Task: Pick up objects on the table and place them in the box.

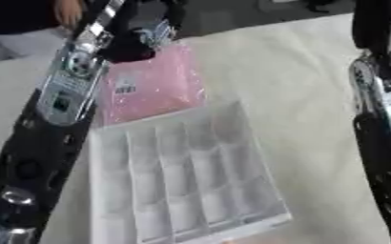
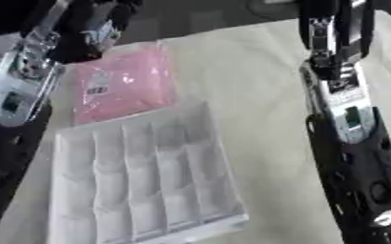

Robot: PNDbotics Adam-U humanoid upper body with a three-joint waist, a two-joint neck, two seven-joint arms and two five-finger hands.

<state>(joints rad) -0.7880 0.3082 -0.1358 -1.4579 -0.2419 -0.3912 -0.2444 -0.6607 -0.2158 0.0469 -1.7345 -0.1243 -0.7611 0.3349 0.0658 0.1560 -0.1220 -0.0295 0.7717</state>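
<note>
Box: white plastic organiser, rows of small compartments, lies flat on the cream table, centre to 6 o'clock of the view, long axis tilted slightly. Compartments look unfilled as far as can be told; blur hides detail.

Left arm: black with silver panels, runs from 7 o'clock up to 11 o'clock, along the box's left edge.

Right arm: black and silver, runs along the 3 o'clock side from 5 o'clock up to 1 o'clock, well apart from the box.

Pink bag: soft pink packet with a small white label, flat on the table at 12 o'clock of the box, its near edge just beside or touching the box's far rim, can't tell which.

Left hand: dark, at 11 o'clock, over the bag's far end. Fingers too blurred, can't tell whether spread, closed or pinching the bag.

Right hand: at the top edge at 1 o'clock, shows in part.
</note>
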